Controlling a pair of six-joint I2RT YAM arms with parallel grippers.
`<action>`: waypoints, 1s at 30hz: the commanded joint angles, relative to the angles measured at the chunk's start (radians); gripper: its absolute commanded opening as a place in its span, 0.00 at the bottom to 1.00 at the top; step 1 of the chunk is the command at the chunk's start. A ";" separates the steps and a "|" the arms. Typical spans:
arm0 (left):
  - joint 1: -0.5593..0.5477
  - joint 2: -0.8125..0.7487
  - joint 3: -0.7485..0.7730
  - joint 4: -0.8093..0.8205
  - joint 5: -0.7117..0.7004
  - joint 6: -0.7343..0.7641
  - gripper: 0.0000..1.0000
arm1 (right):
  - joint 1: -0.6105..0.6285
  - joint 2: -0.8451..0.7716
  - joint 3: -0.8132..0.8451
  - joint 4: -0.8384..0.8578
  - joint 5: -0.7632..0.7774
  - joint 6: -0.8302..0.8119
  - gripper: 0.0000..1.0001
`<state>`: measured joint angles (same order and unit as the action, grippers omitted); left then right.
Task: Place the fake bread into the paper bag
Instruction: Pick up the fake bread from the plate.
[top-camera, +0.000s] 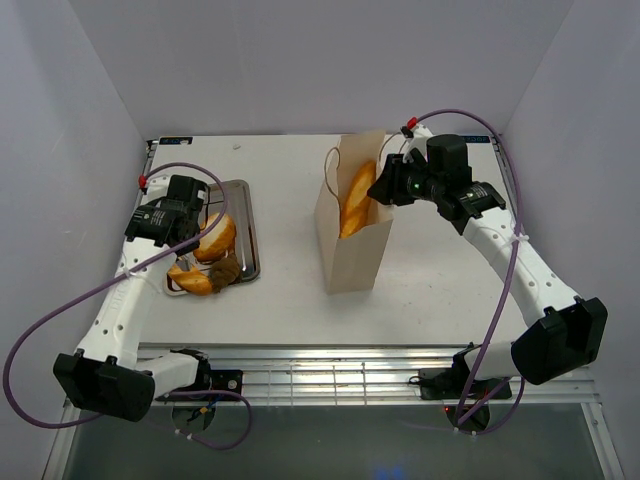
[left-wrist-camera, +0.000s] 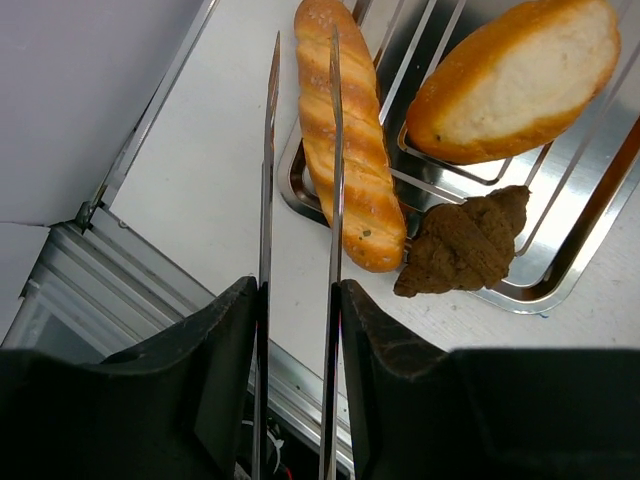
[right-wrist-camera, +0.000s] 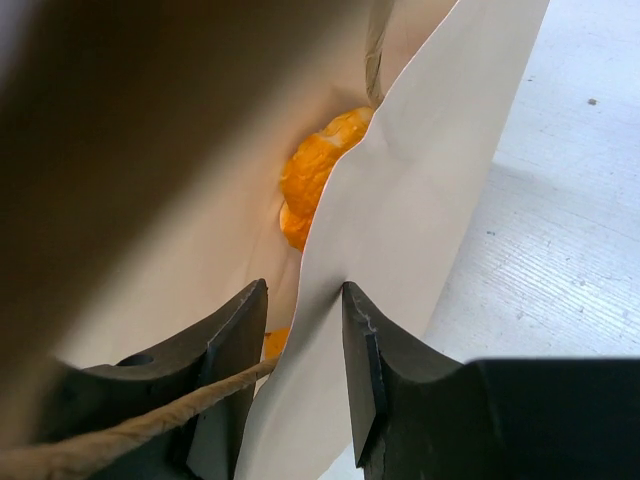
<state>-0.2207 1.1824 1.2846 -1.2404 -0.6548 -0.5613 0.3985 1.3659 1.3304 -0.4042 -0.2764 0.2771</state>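
Two golden fake bread pieces lie on the steel tray (left-wrist-camera: 590, 200): a long baguette (left-wrist-camera: 362, 170) and an oval roll (left-wrist-camera: 520, 80), with a brown croissant (left-wrist-camera: 465, 240) beside them. My left gripper (left-wrist-camera: 298, 285) is shut on silver tongs (left-wrist-camera: 268, 150). The tongs' arms stand apart; one is over the baguette's left edge, the other over the table. The cream paper bag (top-camera: 350, 250) stands mid-table with orange bread (top-camera: 355, 200) inside. My right gripper (right-wrist-camera: 305, 288) is part open astride the bag's wall (right-wrist-camera: 420, 180) at the rim. A cord handle (right-wrist-camera: 150, 420) crosses its left finger.
The tray (top-camera: 245, 225) sits at the table's left, beside my left arm. Grey walls close in the table on three sides. A metal rail (left-wrist-camera: 140, 300) runs along the near edge, close to the baguette's end.
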 joint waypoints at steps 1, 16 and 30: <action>0.017 -0.018 -0.016 0.012 -0.029 0.015 0.48 | -0.004 -0.022 -0.011 0.051 -0.043 0.010 0.42; 0.041 -0.015 -0.071 0.113 0.009 0.078 0.59 | -0.004 -0.045 -0.031 0.064 -0.067 0.008 0.42; 0.083 0.020 -0.134 0.196 0.061 0.110 0.62 | -0.006 -0.065 -0.039 0.062 -0.076 0.011 0.42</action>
<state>-0.1535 1.2026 1.1629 -1.0870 -0.6041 -0.4694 0.3939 1.3338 1.2938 -0.3740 -0.3202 0.2844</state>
